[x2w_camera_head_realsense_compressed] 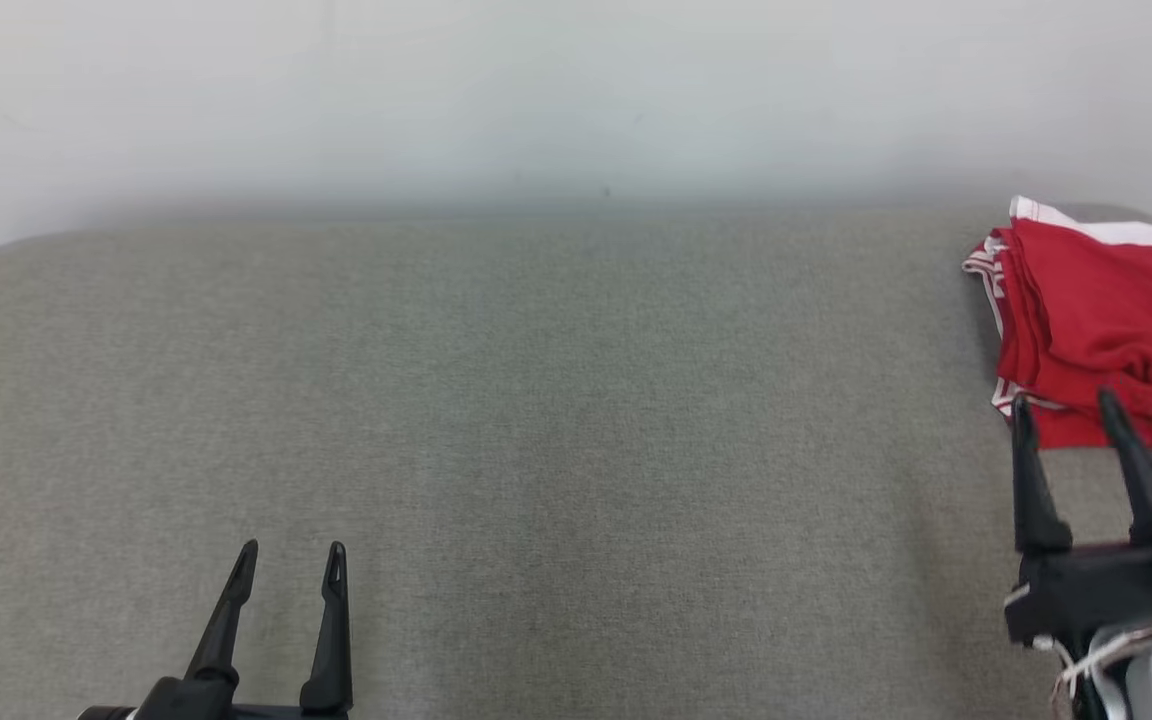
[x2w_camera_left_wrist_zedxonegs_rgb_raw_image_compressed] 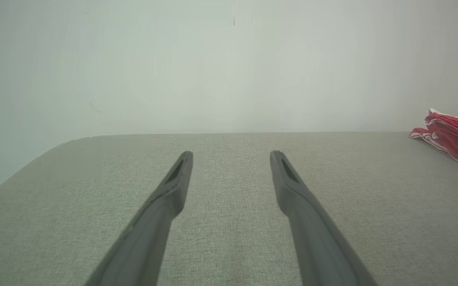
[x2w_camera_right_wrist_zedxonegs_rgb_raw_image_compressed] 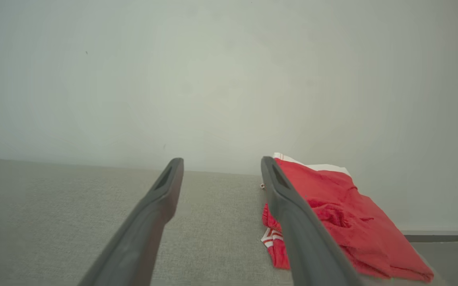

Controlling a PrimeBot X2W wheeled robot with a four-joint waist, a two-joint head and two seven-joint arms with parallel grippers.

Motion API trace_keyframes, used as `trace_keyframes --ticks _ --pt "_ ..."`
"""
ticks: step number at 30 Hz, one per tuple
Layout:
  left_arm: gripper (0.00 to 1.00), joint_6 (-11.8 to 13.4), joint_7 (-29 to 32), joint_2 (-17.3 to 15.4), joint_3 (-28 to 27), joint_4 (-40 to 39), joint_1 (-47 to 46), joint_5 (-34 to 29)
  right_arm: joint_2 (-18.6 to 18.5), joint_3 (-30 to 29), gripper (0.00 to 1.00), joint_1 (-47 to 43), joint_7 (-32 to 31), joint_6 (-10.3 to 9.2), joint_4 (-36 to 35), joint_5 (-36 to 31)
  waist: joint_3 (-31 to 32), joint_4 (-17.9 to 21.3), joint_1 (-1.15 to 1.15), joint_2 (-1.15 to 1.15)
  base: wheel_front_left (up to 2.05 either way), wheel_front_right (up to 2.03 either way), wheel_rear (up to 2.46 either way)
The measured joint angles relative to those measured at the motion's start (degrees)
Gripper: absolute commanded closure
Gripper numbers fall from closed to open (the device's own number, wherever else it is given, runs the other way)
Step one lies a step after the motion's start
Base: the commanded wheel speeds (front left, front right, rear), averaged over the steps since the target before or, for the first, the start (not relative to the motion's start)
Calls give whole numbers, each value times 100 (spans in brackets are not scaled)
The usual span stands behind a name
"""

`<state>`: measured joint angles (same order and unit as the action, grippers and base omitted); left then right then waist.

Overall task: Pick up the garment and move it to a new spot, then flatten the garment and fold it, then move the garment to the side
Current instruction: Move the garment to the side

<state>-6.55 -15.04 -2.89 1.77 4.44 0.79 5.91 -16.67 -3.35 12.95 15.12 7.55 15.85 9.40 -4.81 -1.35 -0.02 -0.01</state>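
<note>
Red garment (x2w_camera_head_realsense_compressed: 1096,320) runs near-to-far — white band (x2w_camera_head_realsense_compressed: 1121,233) toward the wall (x2w_camera_head_realsense_compressed: 576,100).

Bare indoor room, grey upholstered surface (x2w_camera_head_realsense_compressed: 536,450), white wall (x2w_camera_head_realsense_compressed: 576,90)

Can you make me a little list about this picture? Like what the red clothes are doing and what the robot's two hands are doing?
garment: red with white trim, lying folded at the far right of the surface
surface: grey fabric top
left gripper: open, holding nothing, low on the left, far from the garment
right gripper: open, holding nothing, fingertips at the garment's near edge; cannot tell if they touch it
wall: plain and pale, behind the surface
</note>
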Motion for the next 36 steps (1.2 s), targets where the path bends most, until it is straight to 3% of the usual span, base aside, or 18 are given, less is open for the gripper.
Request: trace_keyframes --ticks 7,14,36 --pt "0 52 0 -3 -121 83 80 -12 768 -20 0 -984 1 0 -694 -199 216 -111 1 1 0 0 0" --pt "0 170 0 -1 4 203 181 32 1207 138 0 -1685 1 0 -900 -271 392 -154 1 1 0 0 0" --pt "0 93 0 0 -59 420 380 67 1368 192 0 -1930 1 0 -953 -315 549 -190 1 1 0 0 0"
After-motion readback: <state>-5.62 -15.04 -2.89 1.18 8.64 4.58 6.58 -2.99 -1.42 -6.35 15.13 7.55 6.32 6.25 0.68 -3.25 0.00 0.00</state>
